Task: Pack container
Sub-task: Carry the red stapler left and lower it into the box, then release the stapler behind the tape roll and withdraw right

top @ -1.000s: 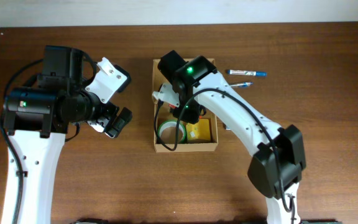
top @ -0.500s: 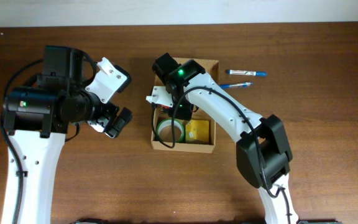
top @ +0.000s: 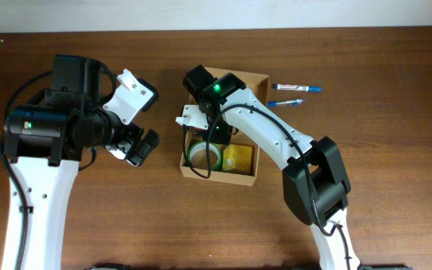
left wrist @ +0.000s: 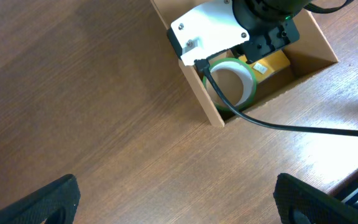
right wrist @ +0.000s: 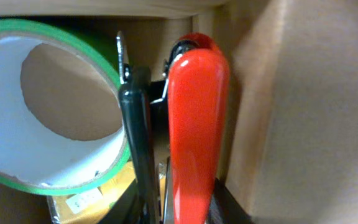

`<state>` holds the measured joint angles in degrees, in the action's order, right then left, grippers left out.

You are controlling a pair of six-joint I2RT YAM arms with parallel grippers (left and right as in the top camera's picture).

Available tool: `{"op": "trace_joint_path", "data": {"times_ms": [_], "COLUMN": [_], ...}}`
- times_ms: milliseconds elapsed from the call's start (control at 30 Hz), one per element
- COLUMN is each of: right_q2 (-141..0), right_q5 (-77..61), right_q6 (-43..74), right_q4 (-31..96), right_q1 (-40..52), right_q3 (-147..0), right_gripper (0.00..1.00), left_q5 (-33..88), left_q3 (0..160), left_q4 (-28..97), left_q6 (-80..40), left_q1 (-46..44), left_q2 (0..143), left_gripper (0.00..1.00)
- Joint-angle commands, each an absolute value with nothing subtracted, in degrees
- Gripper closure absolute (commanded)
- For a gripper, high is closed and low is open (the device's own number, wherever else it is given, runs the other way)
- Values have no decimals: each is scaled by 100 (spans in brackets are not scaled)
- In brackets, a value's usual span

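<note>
Two arms, one box, placing step in hand.

Overhead: the box sits mid-bench, mouth up. Its long axis runs far-to-near, with the far end leaning slightly to the right. No flap can be made out from here. The right gripper is down inside the box, hidden under its own wrist. Green tape and a yellow pad fill the box's near end. Just right of the far end, outside the box, lie a blue-capped pen and a second pen. The left gripper hangs well left of the box, over bare wood.

Left wrist: its fingertips stand at the two lower corners, spread wide, with nothing between them. The box is at top right, with the tape showing inside.

Right wrist: a red-handled tool with a dark blade or arm beside it stands lengthwise up the picture, between the tape and a box wall. The tool sits low in the box. I cannot tell whether the jaws clamp it or stand free.

Judgement: the tool is being set down in the box. The next move calls for jaws clear of the handle, then a straight lift that misses the tape and the wall. The pens are not yet packed.
</note>
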<state>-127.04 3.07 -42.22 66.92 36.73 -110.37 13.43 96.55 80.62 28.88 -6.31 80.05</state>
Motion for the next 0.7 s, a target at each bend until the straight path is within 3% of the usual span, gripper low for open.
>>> {"op": "trace_joint_path", "data": {"times_ms": [0,400,667], "right_q2": [-12787,-12787,-12781], "right_q5": [375,373,370], "right_q6": [-4209,-4154,-3983], "right_q4": [6716,6904,6971], "right_q1": [3669,3671,3671], "right_q3": [-11015,-11015,-11017], "right_gripper": [65,46,45], "left_q5": [1365,1365,1365], "left_q3": [9738,9738,9738], "left_q4": [8062,8062,8062], "left_q6": [2963,2963,2963], "left_q1": [-622,-622,-622], "left_q2": [7979,7979,7979], "left_gripper": [0,0,0]}}
